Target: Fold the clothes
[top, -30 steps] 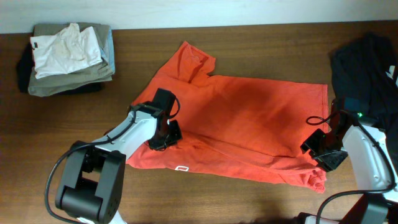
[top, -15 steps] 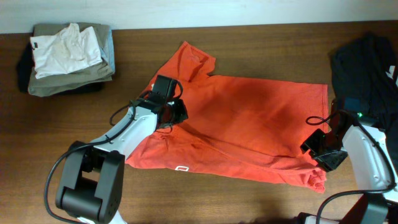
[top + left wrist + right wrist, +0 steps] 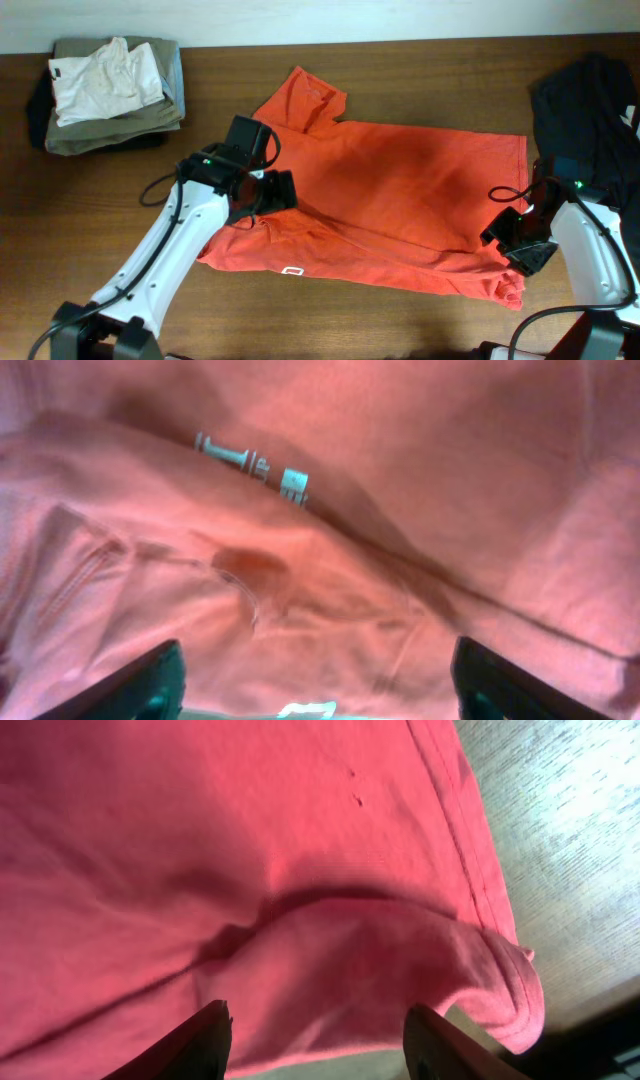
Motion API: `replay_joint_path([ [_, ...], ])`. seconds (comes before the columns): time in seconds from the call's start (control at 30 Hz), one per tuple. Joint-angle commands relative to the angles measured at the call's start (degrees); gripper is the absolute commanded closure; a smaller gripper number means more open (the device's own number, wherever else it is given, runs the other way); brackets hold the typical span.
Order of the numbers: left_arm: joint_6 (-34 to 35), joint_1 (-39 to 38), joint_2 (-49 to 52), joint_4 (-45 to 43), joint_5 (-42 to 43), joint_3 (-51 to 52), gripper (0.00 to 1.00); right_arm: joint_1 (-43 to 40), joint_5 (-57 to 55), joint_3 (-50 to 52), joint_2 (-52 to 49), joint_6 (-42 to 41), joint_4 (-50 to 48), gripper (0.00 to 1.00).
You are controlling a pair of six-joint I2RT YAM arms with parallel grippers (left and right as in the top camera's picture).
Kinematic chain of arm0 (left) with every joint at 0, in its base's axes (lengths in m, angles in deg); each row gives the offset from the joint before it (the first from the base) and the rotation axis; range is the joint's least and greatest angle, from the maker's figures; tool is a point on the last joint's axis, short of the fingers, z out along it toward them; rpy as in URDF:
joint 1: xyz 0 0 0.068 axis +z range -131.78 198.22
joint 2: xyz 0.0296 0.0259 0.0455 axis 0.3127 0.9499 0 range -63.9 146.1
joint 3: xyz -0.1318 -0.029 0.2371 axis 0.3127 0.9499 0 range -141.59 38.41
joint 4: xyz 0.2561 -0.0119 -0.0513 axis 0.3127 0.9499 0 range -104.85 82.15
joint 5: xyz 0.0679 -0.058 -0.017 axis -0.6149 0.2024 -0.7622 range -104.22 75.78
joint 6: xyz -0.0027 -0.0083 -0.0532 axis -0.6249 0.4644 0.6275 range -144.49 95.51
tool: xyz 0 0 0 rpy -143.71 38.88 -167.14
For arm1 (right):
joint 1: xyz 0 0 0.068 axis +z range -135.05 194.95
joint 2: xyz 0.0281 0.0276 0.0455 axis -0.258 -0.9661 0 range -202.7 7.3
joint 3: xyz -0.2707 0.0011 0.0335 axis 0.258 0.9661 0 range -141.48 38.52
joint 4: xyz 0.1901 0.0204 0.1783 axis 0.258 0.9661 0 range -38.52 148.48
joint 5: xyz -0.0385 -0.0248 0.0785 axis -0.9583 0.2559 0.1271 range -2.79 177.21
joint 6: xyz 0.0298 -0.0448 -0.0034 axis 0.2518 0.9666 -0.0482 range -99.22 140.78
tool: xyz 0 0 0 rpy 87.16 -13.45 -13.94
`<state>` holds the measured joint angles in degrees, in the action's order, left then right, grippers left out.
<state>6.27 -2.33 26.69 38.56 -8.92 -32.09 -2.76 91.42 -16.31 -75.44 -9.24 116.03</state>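
The clothes, a red-orange T-shirt (image 3: 400,190), lie spread across the middle of the table with a small white mark (image 3: 292,270) near the front edge. My left gripper (image 3: 275,190) hovers over the shirt's left part, just below the sleeve. Its jaws stand wide open over wrinkled fabric (image 3: 330,590), where a strip of pale lettering (image 3: 250,460) shows at a fold. My right gripper (image 3: 520,245) is at the shirt's right front corner. Its fingers (image 3: 205,1045) stand apart over a rolled hem (image 3: 480,980), and nothing is pinched.
A pile of khaki-grey folded garments with a white top (image 3: 105,95) sits at the back left. A dark garment (image 3: 590,100) lies at the back right, close to my right arm. Bare wooden table (image 3: 420,60) shows behind and in front of the shirt.
My left gripper was shut on the shirt's left part, moved toward the back, then opened, let the fabric go and rose. The right arm has barely moved.
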Motion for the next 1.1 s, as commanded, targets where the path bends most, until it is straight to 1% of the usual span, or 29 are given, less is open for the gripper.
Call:
replay_joint_path([
  [0.0,-0.9,-0.1,0.8,6.9,1.1,2.4,0.01,-0.3,0.4,0.3,-0.2,0.0,1.9,0.41],
  [0.07,-0.8,-0.1,1.6,5.5,3.8,5.8,0.01,-0.3,0.4,0.3,-0.2,0.0,2.3,0.4],
  [0.13,0.0,-0.1,2.9,-0.7,5.0,10.7,0.02,-0.3,0.4,0.3,-0.2,0.0,2.3,0.39],
  [0.17,0.0,0.0,3.6,-3.4,5.0,12.0,0.04,-0.3,0.4,0.3,-0.2,0.0,2.3,0.39],
  [0.23,0.1,0.0,6.0,-7.3,5.0,12.9,0.11,-0.3,0.4,0.3,-0.2,0.0,2.3,0.39],
  [0.27,0.1,0.0,7.7,-9.1,5.0,13.0,0.17,-0.3,0.3,0.3,-0.2,0.0,2.3,0.39],
  [0.37,0.0,0.0,11.8,-12.5,5.0,12.9,0.24,-0.3,0.3,0.3,-0.2,0.0,2.2,0.39],
  [0.4,0.0,0.0,13.0,-13.8,4.9,12.9,0.28,-0.3,0.3,0.3,-0.2,0.0,2.2,0.39],
  [0.43,0.0,0.1,13.7,-14.8,5.0,12.9,0.32,-0.3,0.3,0.3,-0.2,0.0,2.2,0.39],
  [0.47,-0.1,0.1,14.0,-15.2,5.0,12.9,0.35,-0.3,0.3,0.3,-0.2,0.0,2.1,0.39],
  [0.53,-0.3,0.3,14.0,-15.8,4.8,12.9,0.44,-0.3,0.3,0.3,-0.2,0.0,2.1,0.39],
  [0.57,-0.7,0.4,14.0,-15.9,4.8,12.9,0.51,-0.3,0.3,0.3,-0.2,0.0,2.1,0.41],
  [0.6,-0.7,0.5,14.0,-15.9,4.8,12.9,0.55,-0.3,0.3,0.3,-0.2,0.0,2.3,0.46],
  [0.63,-0.7,0.5,14.0,-15.8,4.8,12.9,0.55,-0.3,0.3,0.3,-0.2,0.0,2.3,0.48],
  [0.8,-0.7,1.3,13.9,-14.3,4.0,12.9,0.55,-0.3,0.3,0.3,0.1,0.0,2.1,0.47],
  [0.97,-1.1,4.5,13.9,-7.2,-4.5,11.8,0.54,-0.3,0.3,0.3,0.1,0.0,2.1,0.46],
  [1.07,-1.8,5.0,13.6,-6.0,-4.5,10.7,0.54,-0.3,0.3,0.3,0.1,0.0,2.1,0.46],
])
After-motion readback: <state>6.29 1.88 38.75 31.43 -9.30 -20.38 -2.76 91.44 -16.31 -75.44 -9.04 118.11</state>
